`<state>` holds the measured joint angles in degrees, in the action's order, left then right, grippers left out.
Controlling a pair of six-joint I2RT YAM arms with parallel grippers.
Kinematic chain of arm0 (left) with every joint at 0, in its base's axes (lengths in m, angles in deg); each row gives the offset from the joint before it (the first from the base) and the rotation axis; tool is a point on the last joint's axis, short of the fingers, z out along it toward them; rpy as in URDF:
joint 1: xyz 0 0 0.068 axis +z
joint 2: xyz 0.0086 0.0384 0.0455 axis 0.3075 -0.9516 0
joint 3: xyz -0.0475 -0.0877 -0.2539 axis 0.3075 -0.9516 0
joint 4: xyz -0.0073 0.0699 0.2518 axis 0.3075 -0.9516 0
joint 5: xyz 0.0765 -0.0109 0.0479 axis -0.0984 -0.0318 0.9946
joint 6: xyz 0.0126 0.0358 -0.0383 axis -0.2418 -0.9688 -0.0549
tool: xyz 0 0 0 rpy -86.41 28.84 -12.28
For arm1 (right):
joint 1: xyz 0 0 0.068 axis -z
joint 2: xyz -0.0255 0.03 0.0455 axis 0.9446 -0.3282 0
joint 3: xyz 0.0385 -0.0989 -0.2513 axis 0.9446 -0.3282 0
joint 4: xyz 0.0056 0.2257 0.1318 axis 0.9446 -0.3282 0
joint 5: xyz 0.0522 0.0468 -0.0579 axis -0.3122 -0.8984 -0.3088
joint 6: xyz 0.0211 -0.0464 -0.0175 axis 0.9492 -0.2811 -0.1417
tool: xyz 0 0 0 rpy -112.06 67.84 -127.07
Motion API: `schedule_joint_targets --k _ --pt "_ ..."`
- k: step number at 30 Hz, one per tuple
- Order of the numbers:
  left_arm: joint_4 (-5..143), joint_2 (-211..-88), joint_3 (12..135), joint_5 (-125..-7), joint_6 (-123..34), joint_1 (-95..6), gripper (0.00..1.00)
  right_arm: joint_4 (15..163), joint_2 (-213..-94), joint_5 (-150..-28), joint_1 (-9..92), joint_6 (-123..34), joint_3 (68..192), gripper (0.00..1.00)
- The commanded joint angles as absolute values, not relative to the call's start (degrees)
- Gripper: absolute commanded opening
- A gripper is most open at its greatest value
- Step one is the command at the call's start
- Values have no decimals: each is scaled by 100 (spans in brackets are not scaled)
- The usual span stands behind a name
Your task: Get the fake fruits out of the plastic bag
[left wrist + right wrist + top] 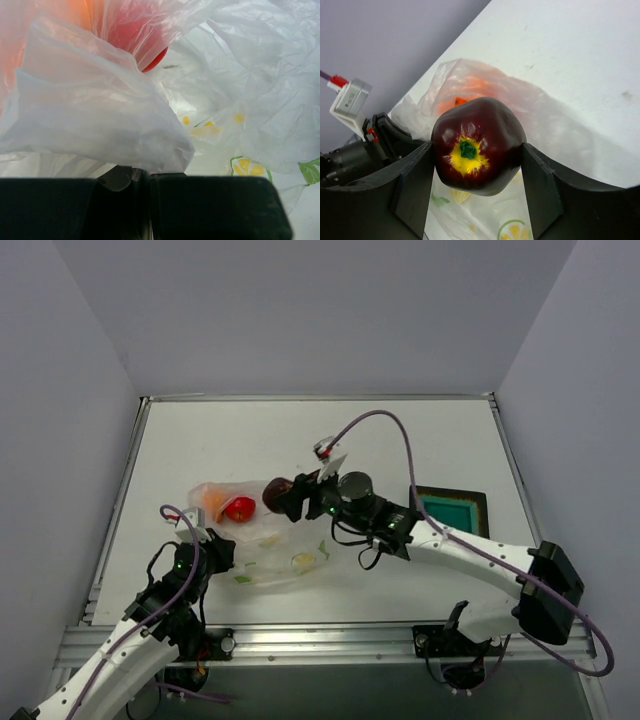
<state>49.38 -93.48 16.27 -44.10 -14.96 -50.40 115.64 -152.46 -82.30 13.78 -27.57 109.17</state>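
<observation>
The plastic bag point(268, 552) lies crumpled on the table at the near left. Through its film show a bright red fruit point(240, 508) and an orange fruit point(214, 501). My left gripper point(214, 548) is shut on a fold of the bag point(100, 120) at its near edge; the left wrist view shows both jaws point(148, 176) pressed together on the film, with the red fruit point(145, 40) behind it. My right gripper point(476, 156) is shut on the dark maroon fruit point(485, 130), held high above the bag. That maroon fruit point(276, 492) is outside the bag.
A black tray with a teal centre point(452, 510) sits at the right of the table, beside the right arm. White walls close in the table on three sides. A metal rail runs along the near edge point(330, 640).
</observation>
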Motion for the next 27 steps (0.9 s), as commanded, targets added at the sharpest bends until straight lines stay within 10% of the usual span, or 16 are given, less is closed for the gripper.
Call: schedule_joint_targets --k 1,12,27 --pt "5082 -9399 1711 -4300 -1495 -5016 2 11972 -14001 -8541 1879 -2469 10439 24" --pt "5003 -9259 1685 -4529 -1302 -5025 2 9003 -11455 -4727 3813 -2039 9023 24" --pt "4450 -8389 1861 -4160 -1468 -5016 2 9607 -13335 -6050 5852 -1599 8417 22"
